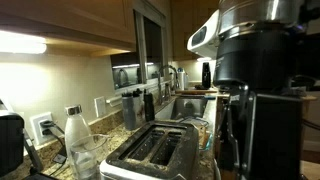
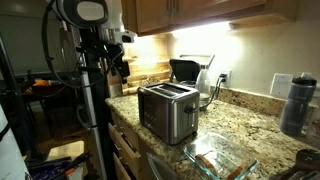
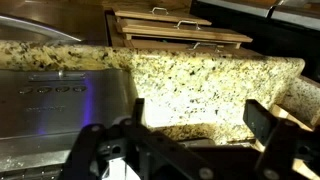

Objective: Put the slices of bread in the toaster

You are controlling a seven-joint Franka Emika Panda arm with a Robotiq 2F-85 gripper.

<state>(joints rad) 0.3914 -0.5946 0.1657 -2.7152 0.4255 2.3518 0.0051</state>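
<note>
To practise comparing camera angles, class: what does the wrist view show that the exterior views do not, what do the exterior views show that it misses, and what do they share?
Only the wrist view: the gripper close up, its jaws plainly spread open above the worktop.
Only the exterior views: the long dark slots in the top of the toaster, a glass bottle with a silver cap, a coffee maker and a glass dish at the near edge.
Shared: the toaster's brushed-metal body and the speckled granite counter.
</note>
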